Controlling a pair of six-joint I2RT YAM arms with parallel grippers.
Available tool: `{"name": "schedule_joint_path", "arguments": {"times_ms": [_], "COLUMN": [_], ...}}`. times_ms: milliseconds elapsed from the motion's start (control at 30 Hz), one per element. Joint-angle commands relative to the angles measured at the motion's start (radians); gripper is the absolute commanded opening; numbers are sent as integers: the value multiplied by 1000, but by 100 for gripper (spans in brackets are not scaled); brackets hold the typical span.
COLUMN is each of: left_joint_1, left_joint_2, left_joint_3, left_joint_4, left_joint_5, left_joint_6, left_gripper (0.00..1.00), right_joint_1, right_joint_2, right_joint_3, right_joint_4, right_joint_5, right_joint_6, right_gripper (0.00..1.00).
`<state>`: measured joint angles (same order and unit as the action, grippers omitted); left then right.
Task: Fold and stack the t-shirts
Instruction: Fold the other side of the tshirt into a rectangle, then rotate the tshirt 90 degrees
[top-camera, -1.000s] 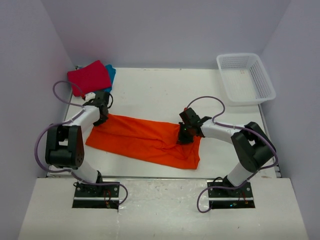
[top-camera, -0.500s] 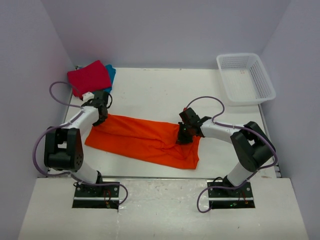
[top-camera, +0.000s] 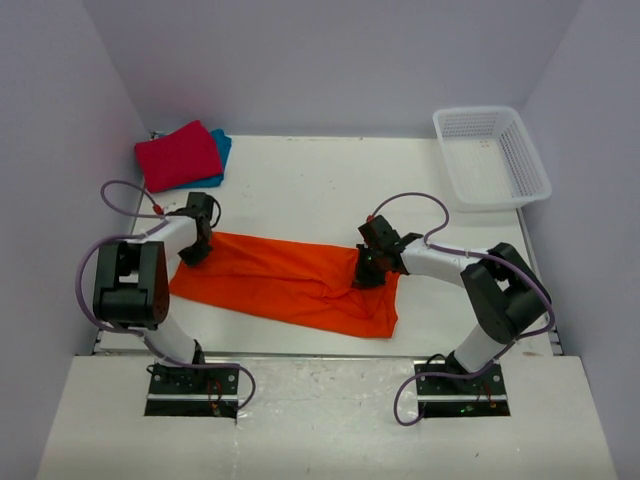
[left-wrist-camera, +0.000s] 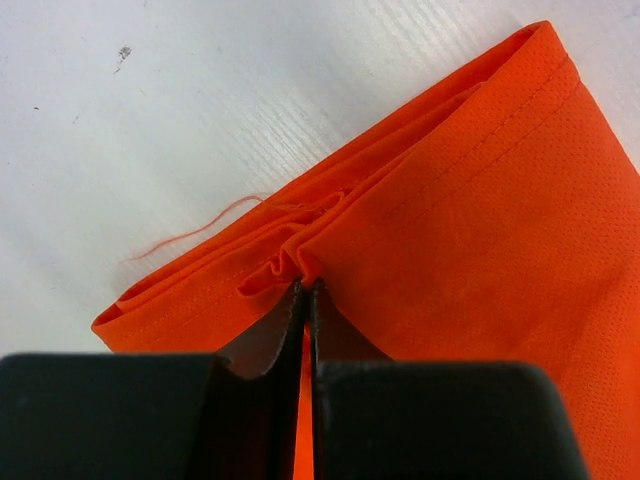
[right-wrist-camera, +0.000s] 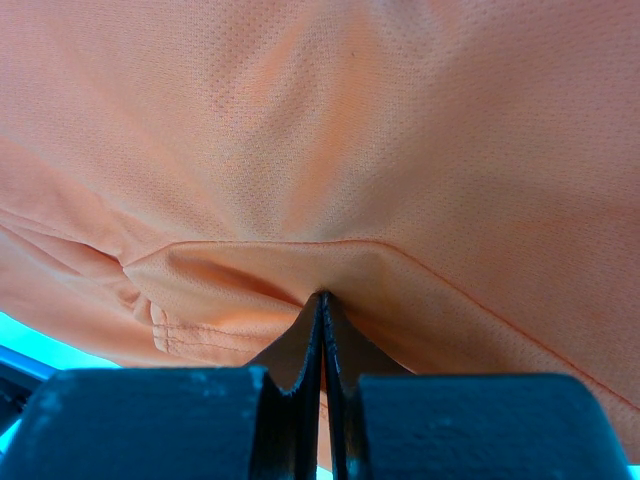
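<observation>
1. Shirts sit at the far left corner of the bench (top-camera: 300, 190): a red shirt (top-camera: 178, 155), folded into a soft rectangle, lies on a teal shirt (top-camera: 222, 148), of which only a strip shows along its right side.
2. At the left edge, the left arm (top-camera: 165, 235) has its elbow folded back and its wrist tipped down. The left claw (left-wrist-camera: 305, 285) is clenched midway along the left end of the orange shirt (top-camera: 290, 280), pinching a small pleat of layered hem.
3. That orange shirt is a fine pin-holed mesh knit with rows of stitching along the hem, and a loose thread (left-wrist-camera: 190, 235) curls onto the white bench. It lies as a long rumpled band across the near middle, slanting toward the near right.
4. Low over the bench, the right arm (top-camera: 440, 262) stretches leftward. The right claw (right-wrist-camera: 320, 298) is clamped on a fold of the same shirt near its far right corner.
5. At the far right corner sits a white plastic basket (top-camera: 446, 160), rectangular with lattice walls.
</observation>
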<state>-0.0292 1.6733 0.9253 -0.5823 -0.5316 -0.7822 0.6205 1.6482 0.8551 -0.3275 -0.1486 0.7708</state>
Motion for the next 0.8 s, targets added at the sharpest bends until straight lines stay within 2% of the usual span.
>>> {"name": "schedule_joint_path", "arguments": {"times_ms": [0, 33, 100, 133, 200, 233, 300, 367, 467, 567, 600, 667, 700, 767], "left_joint_1": [22, 22, 22, 22, 20, 20, 18, 17, 12, -1, -5, -24, -31, -57], "left_joint_2": [-29, -46, -98, -116, -176, -216, -254, -303, -348, -382, -389, -403, -402, -368], "left_joint_3": [-37, -36, -23, -17, 1, 7, 20, 27, 43, 15, 3, -43, -63, -86], "left_joint_4": [53, 50, 17, 4, -34, -48, -77, -85, -62, 25, 103, 232, 277, 347], "left_joint_5": [29, 13, -39, -57, -102, -117, -151, -160, -114, 43, 162, 273, 379, 459], "left_joint_6": [-20, -19, -22, -25, -35, -40, -54, -48, -13, 97, 124, 180, 198, 227], "left_gripper": [5, 7, 18, 33, 47, 60, 69, 73, 73, 70, 68, 59, 55, 35], "right_joint_1": [-2, -1, -1, -1, -2, -1, -2, -2, -1, -1, -1, -1, -1, -1], "right_joint_2": [19, 21, 22, 24, 31, 35, 38, 38, 47, 61, 62, 64, 67, 65], "right_joint_3": [-30, -28, -24, -22, -13, -8, -4, -2, 7, 19, 22, 24, 25, 32], "right_joint_4": [-62, -62, -65, -68, -73, -76, -73, -73, -82, -93, -91, -91, -94, -102], "right_joint_5": [61, 63, 69, 72, 72, 70, 69, 69, 73, 84, 84, 84, 84, 90], "right_joint_6": [-21, -21, -25, -24, -25, -25, -25, -22, -22, -24, -22, -19, -21, -24], "right_gripper": [0, 0, 0, 0, 0, 0, 0, 0, 0, 0, 0, 0, 0, 0]}}
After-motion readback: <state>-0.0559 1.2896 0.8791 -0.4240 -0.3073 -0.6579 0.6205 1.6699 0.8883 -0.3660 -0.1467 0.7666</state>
